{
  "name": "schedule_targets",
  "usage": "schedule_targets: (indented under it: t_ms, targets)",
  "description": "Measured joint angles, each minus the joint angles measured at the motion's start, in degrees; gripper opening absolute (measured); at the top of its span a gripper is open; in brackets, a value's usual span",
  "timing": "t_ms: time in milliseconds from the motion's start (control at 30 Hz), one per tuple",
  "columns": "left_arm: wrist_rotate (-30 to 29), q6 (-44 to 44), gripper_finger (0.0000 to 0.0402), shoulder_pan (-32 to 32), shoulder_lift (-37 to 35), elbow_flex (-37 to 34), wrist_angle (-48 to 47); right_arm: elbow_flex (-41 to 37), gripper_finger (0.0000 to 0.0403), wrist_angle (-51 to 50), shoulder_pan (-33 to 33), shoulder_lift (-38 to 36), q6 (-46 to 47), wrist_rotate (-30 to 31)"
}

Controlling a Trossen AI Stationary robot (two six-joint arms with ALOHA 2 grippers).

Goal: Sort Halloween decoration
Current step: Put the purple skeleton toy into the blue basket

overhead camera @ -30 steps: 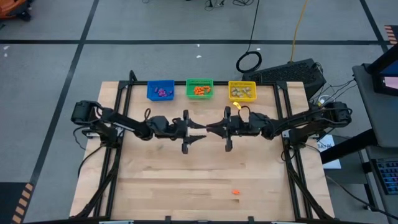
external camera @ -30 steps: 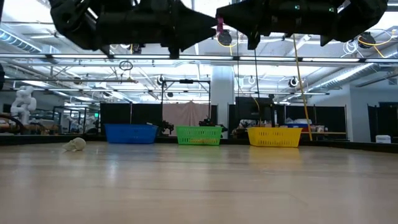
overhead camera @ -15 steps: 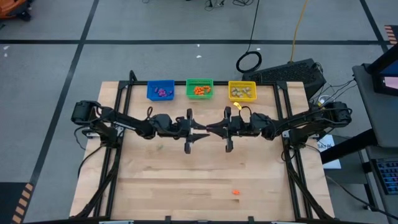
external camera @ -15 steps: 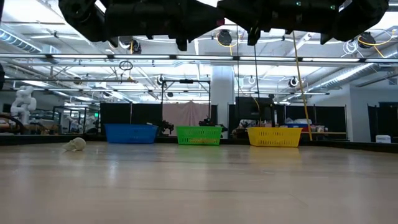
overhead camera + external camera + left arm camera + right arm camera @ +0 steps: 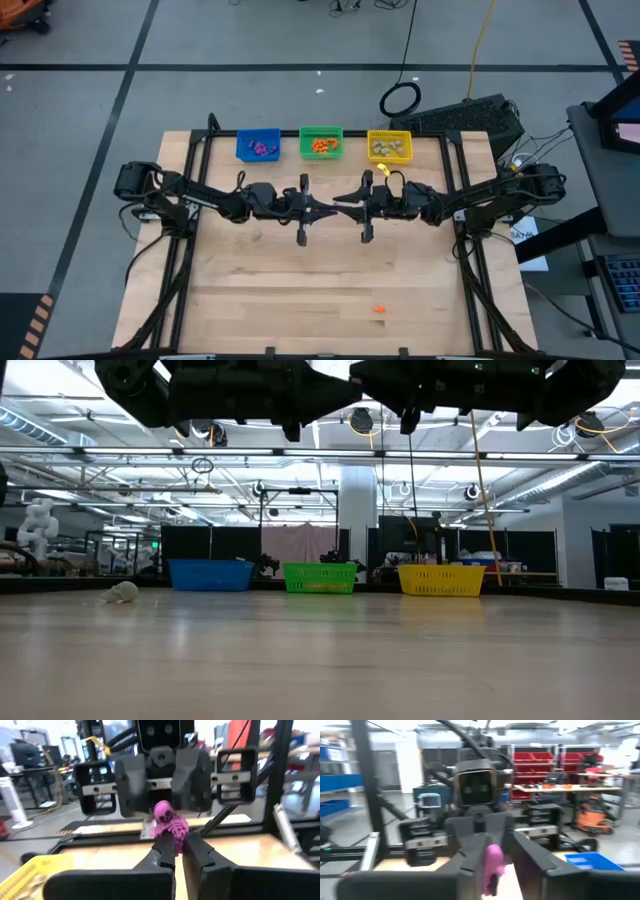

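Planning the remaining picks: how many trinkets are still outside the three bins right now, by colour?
purple trinket: 1, clamped in the left gripper above the table
orange trinket: 1, lying on the table far from the bins
pale trinket: 1, lying on the table, seen in the low view
Total: 3

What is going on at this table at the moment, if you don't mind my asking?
The two arms meet in mid-air above the table's middle, handing over a purple skeleton trinket. The left tool is shut on it, while the right tool has its fingers apart around it. One orange trinket lies on the table near the front edge.
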Motion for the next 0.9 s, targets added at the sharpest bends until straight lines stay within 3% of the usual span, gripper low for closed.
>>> schedule_targets:
  t_ms: [233,433,533,667,900]
  targets:
    - [-2.26,2.68,0.0003,2.35,-4.76,-0.02,-10.20,0.00,0.0166,-3.77,-0.07,-6.41,-1.39,5.01]
    - [-6.18,3.53,0.0002,8.36,-14.33,-0.07,-31.46,0.02,0.0187,-13.74,-0.04,-15.54,-1.49,5.07]
    - [-10.20,2.85,0.0002,14.10,-20.19,-0.01,-45.39,0.02,0.0174,-20.50,-0.02,-18.90,-0.80,7.01]
    - [-10.72,1.42,0.0001,24.25,-24.57,2.82,-64.02,0.02,0.0139,-26.88,-0.02,-20.97,-0.77,11.66]
    - [-8.66,3.59,0.0001,41.79,-20.38,9.03,-76.91,0.00,0.0060,-29.90,-0.02,-19.69,-1.32,13.66]
